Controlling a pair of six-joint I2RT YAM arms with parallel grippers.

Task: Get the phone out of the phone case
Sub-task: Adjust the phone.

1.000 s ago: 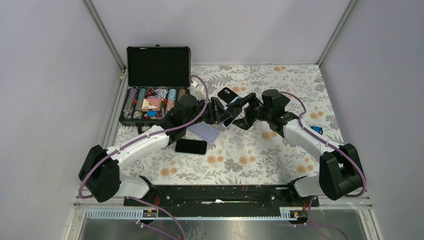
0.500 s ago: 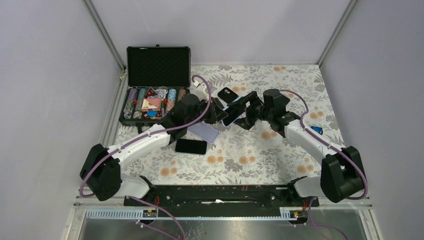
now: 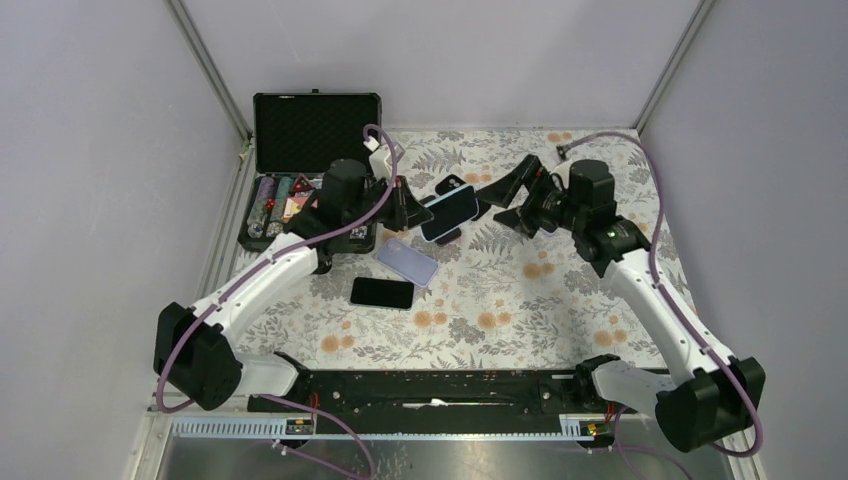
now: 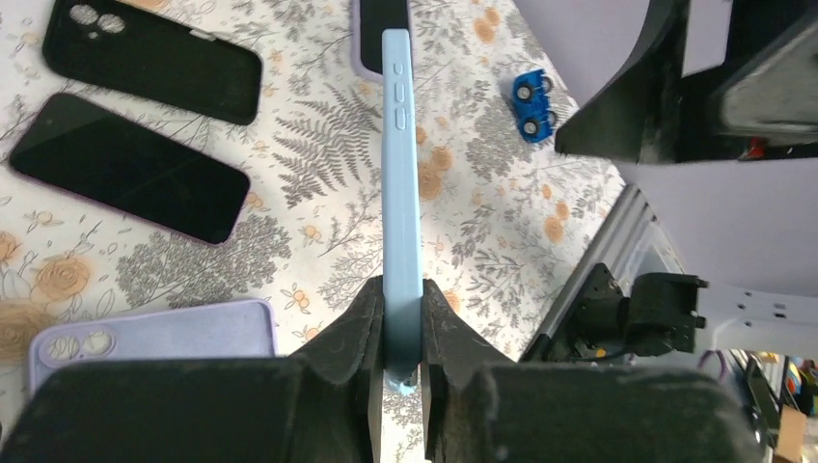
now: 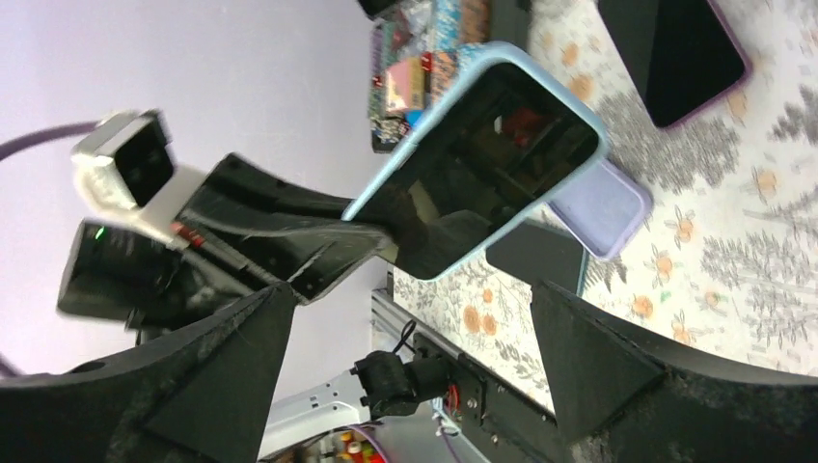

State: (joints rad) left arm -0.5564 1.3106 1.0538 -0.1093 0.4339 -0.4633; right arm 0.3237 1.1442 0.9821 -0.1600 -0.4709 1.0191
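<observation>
Task not done. The phone (image 5: 492, 159) sits inside its blue case (image 4: 400, 145), with the screen framed by the case rim on all visible sides. The cased phone is held in the air above the table (image 3: 560, 300). The left gripper (image 4: 400, 301) pinches the case's lower end. The right gripper (image 3: 508, 198) is spread wide, just beside the phone and not touching it. Left to do: push or peel the phone free, probably by bracing one side.

Counts:
- cased phone in hand: one
- dark phones lying flat: two, near one (image 3: 382, 292), far one (image 4: 125, 178)
- empty cases: two, black case (image 4: 145, 58), lilac case (image 3: 408, 262)
- purple-rimmed item (image 4: 381, 19), cut off by the frame: contents unclear
- toy car (image 4: 533, 101): one
- open chip box (image 3: 315, 130): one
</observation>
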